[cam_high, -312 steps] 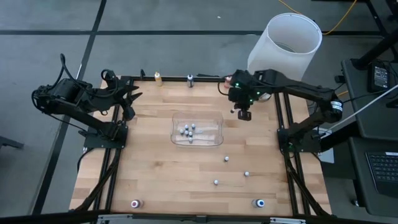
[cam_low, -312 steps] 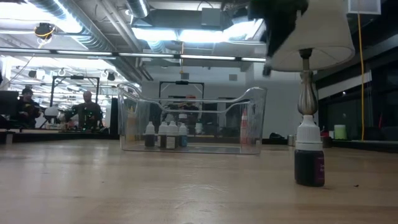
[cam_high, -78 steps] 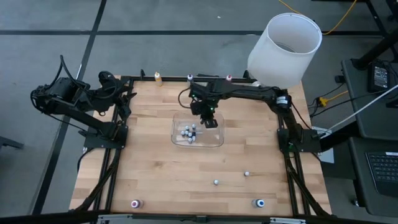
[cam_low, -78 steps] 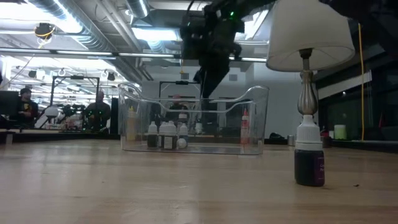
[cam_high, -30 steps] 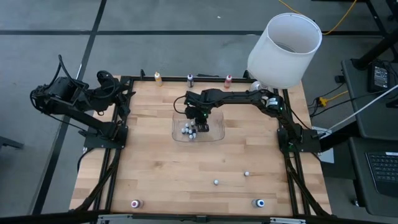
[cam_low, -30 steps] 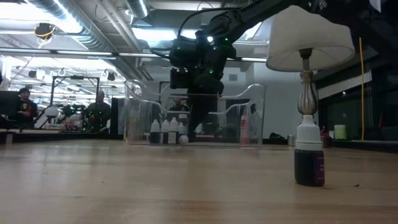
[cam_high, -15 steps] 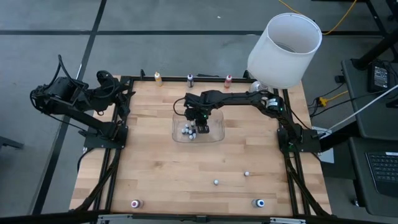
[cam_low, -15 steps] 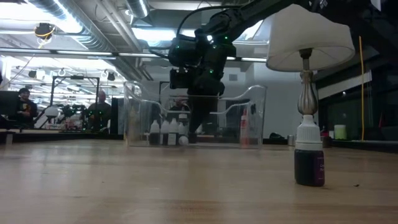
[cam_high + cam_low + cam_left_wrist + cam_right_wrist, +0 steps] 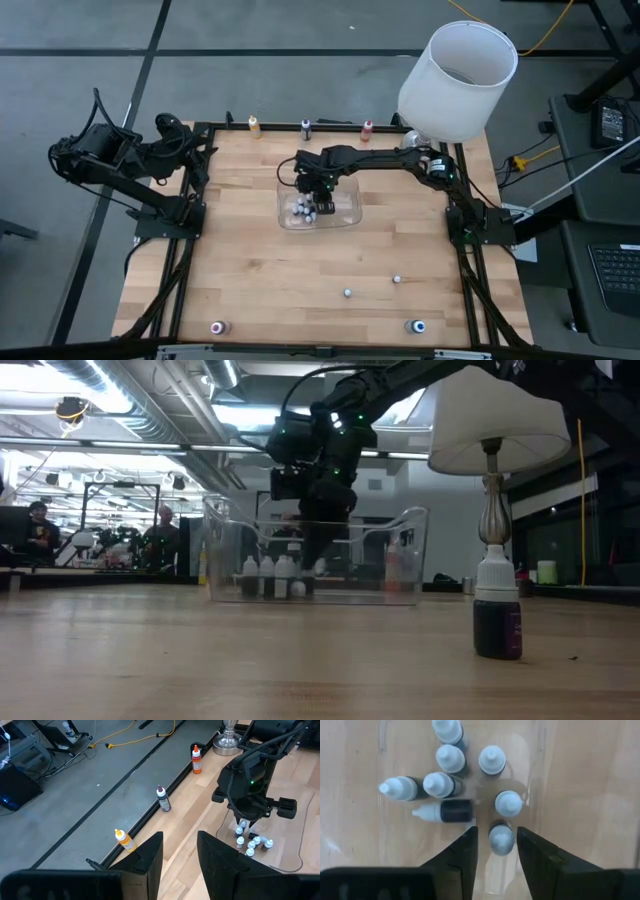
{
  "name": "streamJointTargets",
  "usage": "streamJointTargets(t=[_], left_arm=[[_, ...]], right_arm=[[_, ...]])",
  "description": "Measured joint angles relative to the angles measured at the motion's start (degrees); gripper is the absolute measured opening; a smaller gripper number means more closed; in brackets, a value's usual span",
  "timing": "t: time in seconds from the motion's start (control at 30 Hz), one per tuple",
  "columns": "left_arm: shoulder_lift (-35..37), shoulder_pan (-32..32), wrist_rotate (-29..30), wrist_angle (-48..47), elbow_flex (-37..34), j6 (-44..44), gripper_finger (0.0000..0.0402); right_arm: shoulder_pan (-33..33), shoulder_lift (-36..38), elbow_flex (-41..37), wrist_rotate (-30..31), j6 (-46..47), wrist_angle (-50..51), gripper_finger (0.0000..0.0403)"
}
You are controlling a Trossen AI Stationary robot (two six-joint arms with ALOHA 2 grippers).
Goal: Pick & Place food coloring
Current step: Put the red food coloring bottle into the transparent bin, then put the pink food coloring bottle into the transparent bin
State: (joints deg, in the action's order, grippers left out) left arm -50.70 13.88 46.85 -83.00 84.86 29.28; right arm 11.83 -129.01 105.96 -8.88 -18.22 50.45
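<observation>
A clear container (image 9: 346, 216) sits mid-table and holds several small food coloring bottles with pale caps (image 9: 449, 758). Most stand upright; one dark one lies on its side (image 9: 445, 811). My right gripper (image 9: 497, 851) is low inside the container (image 9: 410, 550), open. Its fingers stand on either side of one upright bottle (image 9: 501, 838), which rests on the container floor, with a gap showing. My left gripper (image 9: 180, 855) waits open at the table's far left (image 9: 200, 158), with nothing between its fingers.
Orange (image 9: 254, 124), dark (image 9: 306, 127) and red (image 9: 367, 127) bottles line the far edge. Two small capped bottles (image 9: 347, 293) (image 9: 397, 279) stand on the near right. Two more sit at the near edge (image 9: 217, 327) (image 9: 418, 327). A white lamp (image 9: 458, 80) stands at the far right.
My right gripper has moved over from the right and down into the clear container.
</observation>
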Motion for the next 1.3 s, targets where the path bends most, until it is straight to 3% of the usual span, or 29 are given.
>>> streamJointTargets(t=[0.5,0.73,0.87,1.17,1.3], left_arm=[[0.0,0.0,0.0,0.0,0.0,0.0,0.0116],[0.0,0.0,-1.0,-1.1,0.0,0.0,0.0116],[0.0,0.0,-1.1,-1.7,0.0,0.0,0.0116],[0.0,0.0,-1.1,-3.5,0.0,0.0,0.0116],[0.0,0.0,-1.7,-3.5,0.0,0.3,0.0116]], right_arm=[[-2.3,0.0,7.5,4.1,3.3,10.5,0.0138],[-3.7,0.1,11.5,5.8,17.0,15.8,0.0138],[-4.6,0.1,11.5,3.2,25.5,16.5,0.0138],[-4.6,0.2,10.7,3.3,43.1,11.5,0.0138],[-4.6,0.2,10.8,3.2,45.6,10.2,0.0138]])
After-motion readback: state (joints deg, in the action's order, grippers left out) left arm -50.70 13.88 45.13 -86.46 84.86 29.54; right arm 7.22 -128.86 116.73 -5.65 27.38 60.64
